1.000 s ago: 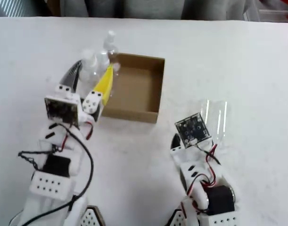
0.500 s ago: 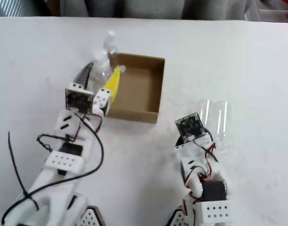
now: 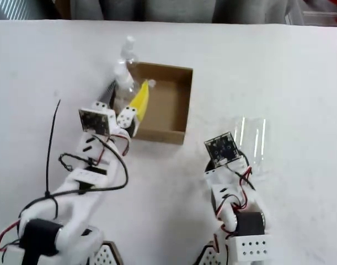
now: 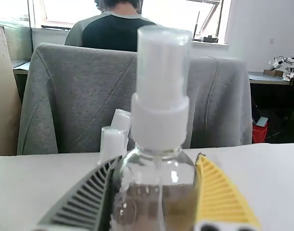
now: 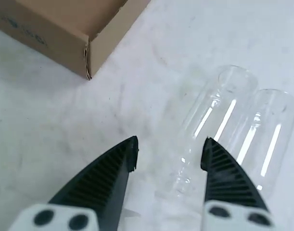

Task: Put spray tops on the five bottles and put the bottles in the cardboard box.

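Observation:
A clear bottle (image 4: 156, 192) with a white spray top (image 4: 161, 91) stands upright in my left gripper (image 4: 155, 197), which is shut on it between a grey and a yellow finger. From above, that bottle (image 3: 123, 84) hangs at the left wall of the open cardboard box (image 3: 167, 107). Another topped bottle (image 3: 128, 48) stands just behind the box; two spray tops (image 4: 113, 142) show behind the held one. My right gripper (image 5: 170, 147) is open over the table, one finger beside two clear topless bottles (image 5: 221, 108) lying side by side (image 3: 251, 138).
The box's near corner (image 5: 86, 53) lies a short way from the right gripper. The white table (image 3: 278, 66) stretches far and right of the box. A grey-covered chair back (image 4: 65, 96) stands beyond the table's far edge.
My left arm has carried the topped bottle rightward, from beside the standing bottles to the box's left wall. The right arm has barely shifted.

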{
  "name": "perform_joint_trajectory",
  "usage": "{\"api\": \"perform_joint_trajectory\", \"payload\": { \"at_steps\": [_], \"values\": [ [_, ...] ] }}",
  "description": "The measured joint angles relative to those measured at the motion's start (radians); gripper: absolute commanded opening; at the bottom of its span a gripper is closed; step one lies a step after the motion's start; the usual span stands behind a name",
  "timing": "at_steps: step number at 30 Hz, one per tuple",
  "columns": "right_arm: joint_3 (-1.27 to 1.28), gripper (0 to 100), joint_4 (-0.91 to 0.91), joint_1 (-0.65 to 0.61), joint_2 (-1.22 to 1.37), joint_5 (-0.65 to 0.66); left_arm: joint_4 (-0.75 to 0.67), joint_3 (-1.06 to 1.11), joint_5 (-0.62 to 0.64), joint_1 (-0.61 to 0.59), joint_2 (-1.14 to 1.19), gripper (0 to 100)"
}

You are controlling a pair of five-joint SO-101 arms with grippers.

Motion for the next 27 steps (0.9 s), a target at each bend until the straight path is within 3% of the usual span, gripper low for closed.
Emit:
{"api": "perform_joint_trajectory", "payload": {
  "at_steps": [8,16,27],
  "values": [
    [0.023,19.1,-0.003,-0.002,0.0,0.0,-0.046,-0.074,-0.028,0.0,0.201,3],
    [0.025,19.1,-0.003,0.0,-0.002,0.003,-0.178,-0.077,-0.028,0.0,0.325,3],
    [0.025,19.1,-0.003,0.0,-0.002,0.003,-0.192,-0.141,-0.028,-0.003,0.433,3]
  ]
}}
